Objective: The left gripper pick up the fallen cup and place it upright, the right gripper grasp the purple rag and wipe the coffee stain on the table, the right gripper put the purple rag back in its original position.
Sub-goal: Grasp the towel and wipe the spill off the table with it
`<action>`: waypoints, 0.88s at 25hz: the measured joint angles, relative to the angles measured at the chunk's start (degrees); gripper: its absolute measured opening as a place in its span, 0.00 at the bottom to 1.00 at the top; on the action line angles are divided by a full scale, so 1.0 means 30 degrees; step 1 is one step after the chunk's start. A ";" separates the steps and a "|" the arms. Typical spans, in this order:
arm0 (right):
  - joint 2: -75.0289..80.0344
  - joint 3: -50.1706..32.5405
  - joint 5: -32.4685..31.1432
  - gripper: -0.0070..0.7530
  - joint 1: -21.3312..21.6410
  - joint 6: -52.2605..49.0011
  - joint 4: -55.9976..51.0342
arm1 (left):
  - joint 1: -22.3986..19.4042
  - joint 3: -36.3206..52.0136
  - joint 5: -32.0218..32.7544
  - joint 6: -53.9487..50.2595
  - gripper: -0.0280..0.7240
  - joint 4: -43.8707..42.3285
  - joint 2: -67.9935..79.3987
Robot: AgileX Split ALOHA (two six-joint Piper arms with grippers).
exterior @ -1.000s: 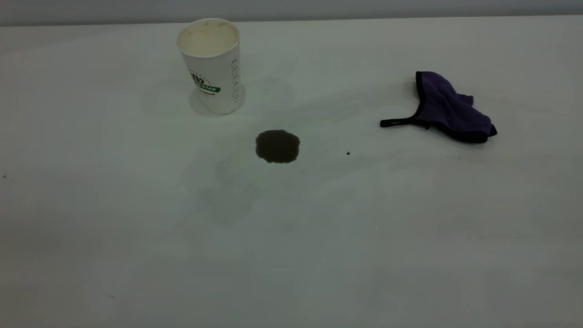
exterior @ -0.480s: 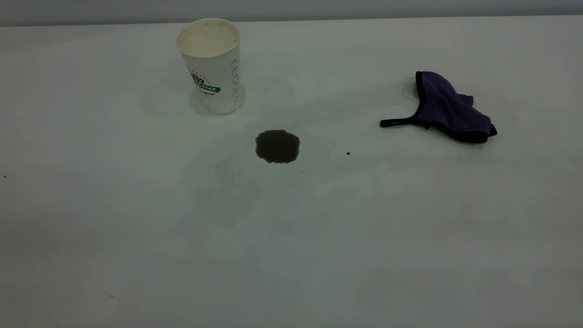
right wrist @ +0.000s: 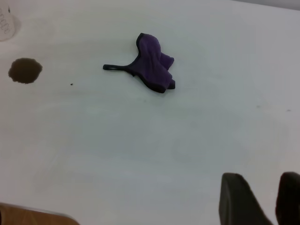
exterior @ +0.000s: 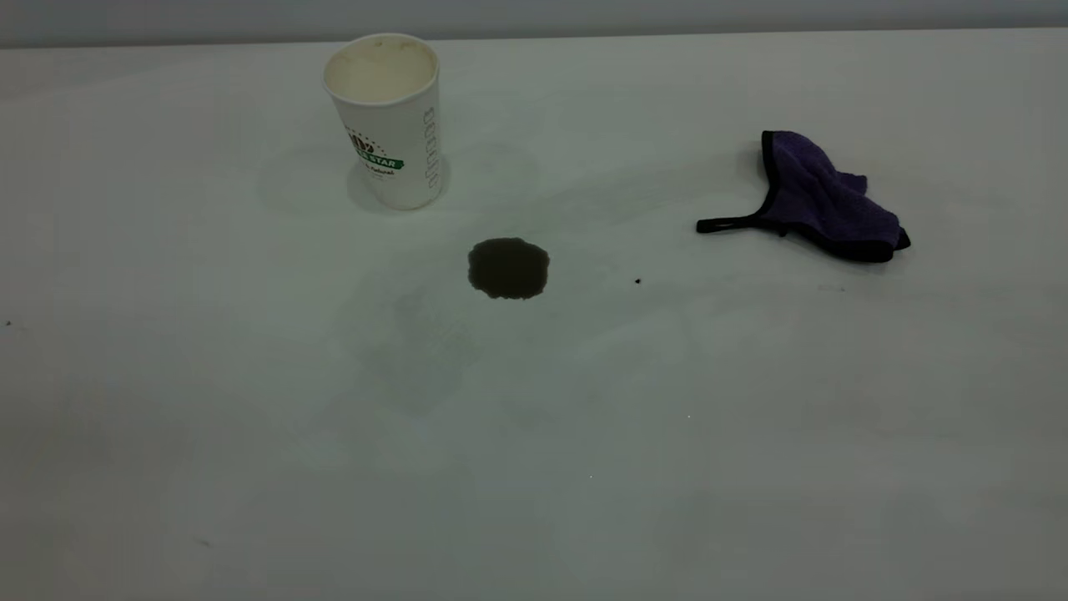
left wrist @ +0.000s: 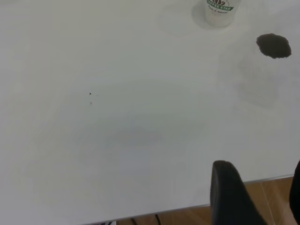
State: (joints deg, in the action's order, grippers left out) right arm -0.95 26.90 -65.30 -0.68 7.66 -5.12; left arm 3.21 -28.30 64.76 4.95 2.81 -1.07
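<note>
The cup [exterior: 388, 125] stands upright at the back left of the table [exterior: 584, 459], cream inside showing; its base shows in the left wrist view [left wrist: 219, 9]. The coffee stain [exterior: 508, 268] lies in front of it to the right, also in both wrist views [left wrist: 273, 46] [right wrist: 25, 70]. The purple rag [exterior: 822, 200] lies crumpled at the right, strap pointing toward the stain; it also shows in the right wrist view [right wrist: 152, 63]. Neither arm is in the exterior view. My left gripper [left wrist: 260, 171] is open and empty over the table's near edge. My right gripper [right wrist: 262, 180] is open and empty, well short of the rag.
A tiny black speck [exterior: 637, 281] lies between stain and rag. Faint smears mark the tabletop in front of the stain. The table's near edge [left wrist: 154, 213] and wooden floor show in the left wrist view; the edge also shows in the right wrist view [right wrist: 37, 213].
</note>
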 joint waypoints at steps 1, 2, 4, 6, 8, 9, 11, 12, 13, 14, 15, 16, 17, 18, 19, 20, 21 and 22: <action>0.0000 0.0063 0.0019 0.33 0.0000 -0.0106 0.0000 | 0.0000 0.0000 0.0000 0.0000 0.55 0.0000 0.0000; 0.0220 0.0200 0.0021 0.35 0.0000 -0.0353 0.0000 | 0.0000 0.0000 0.0000 0.0000 0.55 0.0000 0.0000; 0.1306 0.0724 0.0209 0.40 0.0000 -0.0933 0.0071 | 0.0000 0.0000 0.0000 0.0000 0.55 0.0000 0.0000; 0.3652 0.1425 0.0814 0.50 0.0000 -0.1249 0.0338 | 0.0000 0.0000 0.0000 0.0000 0.55 0.0000 0.0000; 0.6551 0.2207 0.1632 0.62 0.0000 -0.1357 0.0692 | 0.0000 0.0000 0.0000 0.0000 0.55 0.0000 0.0000; 0.7856 0.2522 0.2191 0.69 0.0000 -0.1357 0.0835 | 0.0000 0.0000 0.0000 0.0000 0.55 0.0000 0.0000; 1.0793 0.3188 0.3547 0.82 0.0000 -0.1357 0.1093 | 0.0000 0.0000 0.0000 0.0000 0.55 0.0000 0.0000; 1.2373 0.3476 0.4428 0.88 0.0000 -0.1357 0.1148 | 0.0000 0.0000 0.0000 0.0000 0.55 0.0000 0.0000; 1.3929 0.3697 0.5359 0.92 0.0000 -0.1357 0.1190 | 0.0000 0.0000 0.0000 0.0000 0.55 0.0000 0.0000; 1.5457 0.3969 0.6096 0.95 0.0000 -0.1357 0.1205 | 0.0000 0.0000 0.0000 0.0000 0.55 0.0000 0.0000; 1.6702 0.4283 0.6838 0.96 0.0000 -0.1332 0.1205 | 0.0000 0.0000 0.0000 0.0000 0.55 0.0000 0.0000; 1.8182 0.4579 0.7340 0.96 0.0000 -0.1198 0.1155 | 0.0000 0.0000 0.0000 0.0000 0.55 0.0000 0.0000; 1.9631 0.4927 0.7699 0.97 0.0000 -0.1061 0.1029 | 0.0000 0.0000 0.0000 0.0000 0.55 0.0000 0.0000; 2.0988 0.5314 0.7971 0.97 0.0000 -0.0889 0.0912 | 0.0000 0.0000 0.0000 0.0000 0.55 0.0000 0.0000; 2.2070 0.5589 0.8363 0.97 0.0000 -0.0667 0.0799 | 0.0000 0.0000 0.0000 0.0000 0.55 0.0000 0.0000; 2.3541 0.5931 0.8818 0.97 0.0000 -0.0350 0.0541 | 0.0000 0.0000 0.0000 0.0000 0.55 0.0000 0.0000; 2.4565 0.6223 0.9287 0.97 0.0000 0.0013 0.0340 | 0.0000 0.0000 0.0000 0.0000 0.55 0.0000 0.0000; 2.5561 0.6588 0.9684 0.97 -0.0050 0.0491 0.0137 | 0.0000 0.0000 0.0000 0.0000 0.55 0.0000 0.0000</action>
State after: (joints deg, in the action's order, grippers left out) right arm 75.74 46.66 -36.25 -0.83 9.14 -4.71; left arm 3.21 -28.30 64.76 4.95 2.81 -1.07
